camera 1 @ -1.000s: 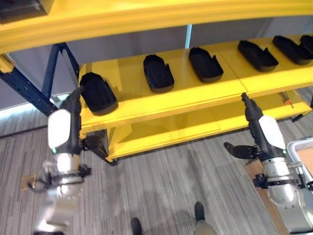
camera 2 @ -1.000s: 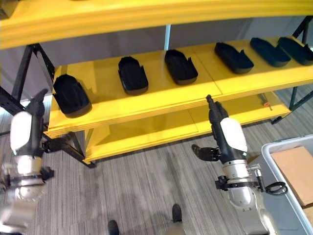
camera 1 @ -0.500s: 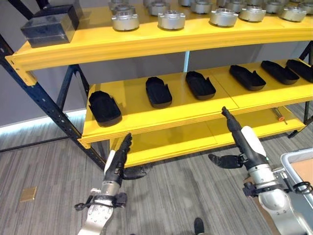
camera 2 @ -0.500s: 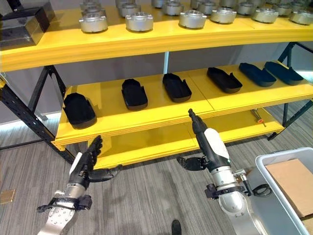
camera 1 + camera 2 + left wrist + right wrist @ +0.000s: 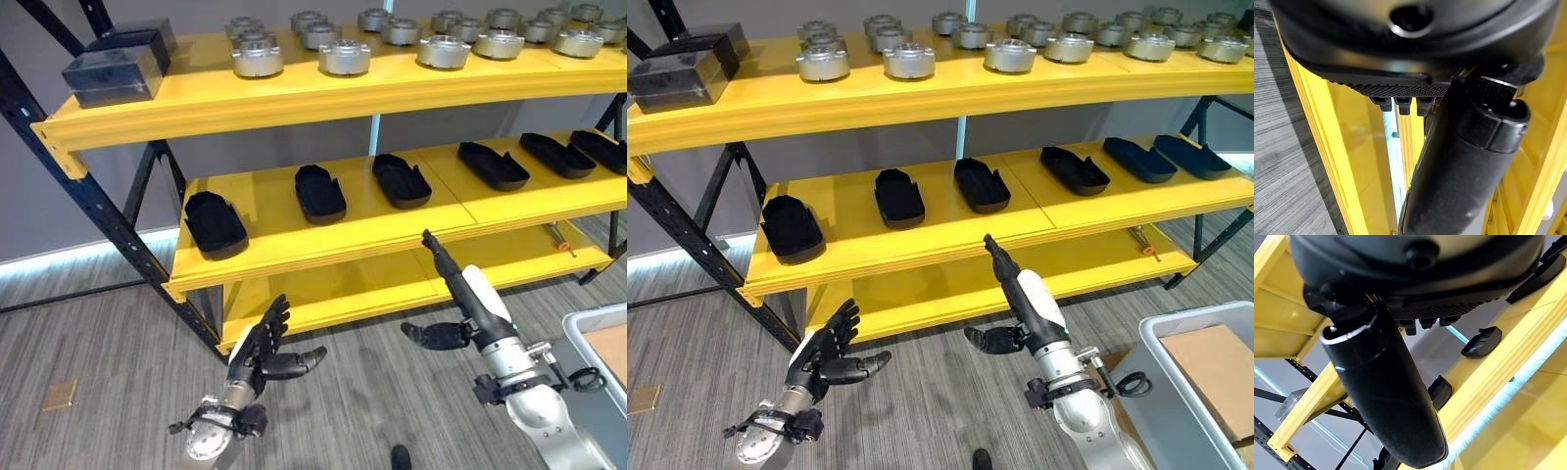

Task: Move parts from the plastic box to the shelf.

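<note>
Several black moulded parts [image 5: 320, 193] lie in a row on the middle board of the yellow shelf [image 5: 323, 243]; some of them also show in the right wrist view [image 5: 1482, 342]. My left hand [image 5: 259, 347] hovers before the bottom board, fingers spread, holding nothing. My right hand [image 5: 460, 294] points its straight fingers at the middle board's front edge, thumb out to the side, with nothing in it. The grey plastic box [image 5: 1195, 315] stands on the floor at the right, with a brown cardboard piece [image 5: 1215, 362] inside it.
Round metal parts [image 5: 343, 56] and three dark blocks [image 5: 118, 64] fill the top board. A dark blue diagonal brace [image 5: 108, 215] runs down the shelf's left end. Grey striped floor [image 5: 98, 333] spreads in front of the shelf.
The camera has pulled back and tilted up, so the top board now shows. My left hand has dropped from beside the leftmost black part to a height between the bottom and middle boards.
</note>
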Motion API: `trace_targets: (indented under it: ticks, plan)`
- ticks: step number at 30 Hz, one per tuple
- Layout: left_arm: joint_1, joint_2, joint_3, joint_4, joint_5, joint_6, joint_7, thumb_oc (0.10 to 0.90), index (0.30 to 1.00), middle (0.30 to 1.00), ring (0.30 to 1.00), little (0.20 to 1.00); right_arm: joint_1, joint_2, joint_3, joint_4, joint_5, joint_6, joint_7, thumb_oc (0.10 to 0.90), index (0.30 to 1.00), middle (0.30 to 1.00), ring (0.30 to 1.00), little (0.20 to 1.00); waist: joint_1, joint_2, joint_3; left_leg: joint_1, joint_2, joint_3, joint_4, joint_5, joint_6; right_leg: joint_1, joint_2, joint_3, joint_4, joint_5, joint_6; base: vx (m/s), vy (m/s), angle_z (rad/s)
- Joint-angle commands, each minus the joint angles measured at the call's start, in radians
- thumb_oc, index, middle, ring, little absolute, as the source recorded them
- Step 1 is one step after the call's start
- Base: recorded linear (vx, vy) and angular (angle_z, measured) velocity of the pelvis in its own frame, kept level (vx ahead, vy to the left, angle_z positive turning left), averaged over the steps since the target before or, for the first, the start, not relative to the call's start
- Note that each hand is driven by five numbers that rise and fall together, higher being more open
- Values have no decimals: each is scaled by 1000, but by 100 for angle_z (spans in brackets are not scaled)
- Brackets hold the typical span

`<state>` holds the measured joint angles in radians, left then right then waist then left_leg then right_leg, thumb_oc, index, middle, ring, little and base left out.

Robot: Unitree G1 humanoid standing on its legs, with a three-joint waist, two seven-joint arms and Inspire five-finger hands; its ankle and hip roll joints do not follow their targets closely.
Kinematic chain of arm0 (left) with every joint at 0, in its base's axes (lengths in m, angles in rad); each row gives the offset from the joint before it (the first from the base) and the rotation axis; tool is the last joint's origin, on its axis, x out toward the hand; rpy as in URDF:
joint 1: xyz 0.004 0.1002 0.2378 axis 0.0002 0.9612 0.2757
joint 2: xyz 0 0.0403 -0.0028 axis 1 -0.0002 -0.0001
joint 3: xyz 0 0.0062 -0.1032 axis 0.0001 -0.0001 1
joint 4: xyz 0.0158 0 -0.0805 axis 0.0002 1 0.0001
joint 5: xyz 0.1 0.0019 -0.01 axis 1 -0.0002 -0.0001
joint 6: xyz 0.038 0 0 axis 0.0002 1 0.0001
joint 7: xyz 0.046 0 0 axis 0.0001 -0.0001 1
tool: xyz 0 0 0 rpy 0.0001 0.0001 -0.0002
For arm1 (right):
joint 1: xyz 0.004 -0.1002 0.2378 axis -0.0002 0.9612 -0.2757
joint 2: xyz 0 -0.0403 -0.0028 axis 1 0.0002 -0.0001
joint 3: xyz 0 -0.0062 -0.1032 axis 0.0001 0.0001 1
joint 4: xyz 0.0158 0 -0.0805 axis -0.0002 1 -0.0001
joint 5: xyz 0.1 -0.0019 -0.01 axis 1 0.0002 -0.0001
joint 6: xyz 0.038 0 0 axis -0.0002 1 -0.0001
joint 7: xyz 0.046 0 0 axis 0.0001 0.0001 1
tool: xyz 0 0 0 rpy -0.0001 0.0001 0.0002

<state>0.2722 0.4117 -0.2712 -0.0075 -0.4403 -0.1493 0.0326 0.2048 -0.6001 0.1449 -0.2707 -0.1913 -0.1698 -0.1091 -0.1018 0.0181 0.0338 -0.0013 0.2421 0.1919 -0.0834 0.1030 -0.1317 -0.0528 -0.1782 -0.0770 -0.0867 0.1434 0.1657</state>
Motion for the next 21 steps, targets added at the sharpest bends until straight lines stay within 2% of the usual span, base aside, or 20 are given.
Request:
trace_targets:
  ticks: [1, 4, 5, 6, 11, 12, 13, 15, 17, 18, 19, 20, 21]
  plan:
    - [-85, 38, 82, -84, -31, -89, 10, 900, 1000, 1000, 1000, 1000, -91, -39, -42, -100, 58, -82, -32, 900, 1000, 1000, 1000, 1000, 10, -32, 4, -34, 24, -46, 68, 2, 21, 47, -39, 42, 64, -91, 1, -21, 59, 0]
    - [-96, 47, 99, -92, -19, -95, 25, 900, 1000, 1000, 1000, 1000, -111, -41, -34, -94, 64, -78, -28, 900, 1000, 1000, 1000, 1000, 19, -43, 23, -66, -7, -59, 133, -48, 39, 38, -69, 54, 66, -74, 13, -1, 108, 1]
    - [-108, 51, 109, -92, -17, -100, 31, 900, 1000, 1000, 1000, 1000, -123, -39, -30, -89, 69, -77, -24, 900, 1000, 1000, 1000, 1000, 25, -52, 31, -90, -31, -65, 179, -83, 53, 33, -93, 60, 69, -63, 22, 7, 120, -1]
    - [-108, 51, 109, -91, -17, -100, 31, 900, 1000, 1000, 1000, 1000, -124, -38, -30, -89, 69, -77, -24, 900, 1000, 1000, 1000, 1000, 24, -52, 31, -92, -32, -65, 182, -85, 53, 33, -94, 60, 69, -63, 22, 5, 160, 0]
    - [-145, 62, 116, -77, -4, -105, 53, 900, 1000, 1000, 1000, 1000, -132, -25, -30, -75, 73, -71, -19, 900, 1000, 1000, 1000, 1000, 32, -71, 47, -151, -104, -80, 280, -164, 102, -2, -172, 68, 128, -11, 50, 24, 208, 7]
    - [-168, 64, 110, -65, 11, -100, 62, 900, 1000, 1000, 1000, 1000, -135, -13, -30, -72, 57, -63, -22, 900, 1000, 1000, 1000, 1000, 31, -71, 57, -141, -140, -87, 275, -186, 129, -32, -197, 79, 203, 44, 57, 47, 264, 22]
    - [-169, 64, 110, -64, 11, -100, 62, 900, 1000, 1000, 1000, 1000, -136, -13, -30, -72, 57, -63, -22, 900, 1000, 1000, 1000, 1000, 32, -73, 55, -144, -142, -85, 272, -181, 130, -38, -199, 82, 203, 47, 57, 53, 254, 20]
    - [-192, 66, 106, -64, 24, -103, 70, 900, 1000, 1000, 1000, 1000, -136, -9, -31, -71, 44, -56, -28, 900, 1000, 1000, 1000, 1000, 23, -69, 65, -136, -176, -93, 259, -185, 152, -83, -211, 116, 277, 141, 34, 32, 203, 14]
    - [-220, 75, 95, -60, 24, -104, 75, 900, 1000, 1000, 1000, 1000, -141, -6, -25, -63, 48, -56, -30, 900, 1000, 1000, 1000, 1000, 8, -57, 90, -119, -182, -95, 237, -178, 166, -149, -172, 142, 369, 144, 6, 38, 210, 18]
    - [-235, 69, 84, -52, 35, -106, 82, 900, 1000, 1000, 1000, 1000, -150, -8, -13, -57, 44, -60, -30, 900, 1000, 1000, 1000, 1000, -5, -53, 110, -96, -184, -80, 215, -186, 167, -201, -111, 125, 358, 80, 1, 64, 145, 6]
    - [-241, 65, 81, -50, 33, -108, 85, 900, 1000, 1000, 1000, 1000, -155, -12, -10, -53, 43, -60, -28, 900, 1000, 1000, 1000, 1000, -19, -53, 117, -86, -188, -73, 196, -181, 167, -240, -75, 134, 323, 58, 1, 65, 84, -21]
    - [-242, 64, 82, -49, 33, -108, 85, 900, 1000, 1000, 1000, 1000, -157, -13, -9, -52, 43, -60, -29, 900, 1000, 1000, 1000, 1000, -17, -50, 116, -82, -185, -70, 190, -181, 166, -243, -71, 135, 326, 55, 0, 64, 30, -55]
    - [-245, 62, 87, -46, 32, -110, 86, 900, 1000, 1000, 1000, 1000, -169, -20, -7, -49, 45, -63, -29, 900, 1000, 1000, 1000, 1000, -25, -53, 124, -56, -188, -57, 163, -184, 162, -268, -39, 134, 264, 41, 2, 224, -68, -49]
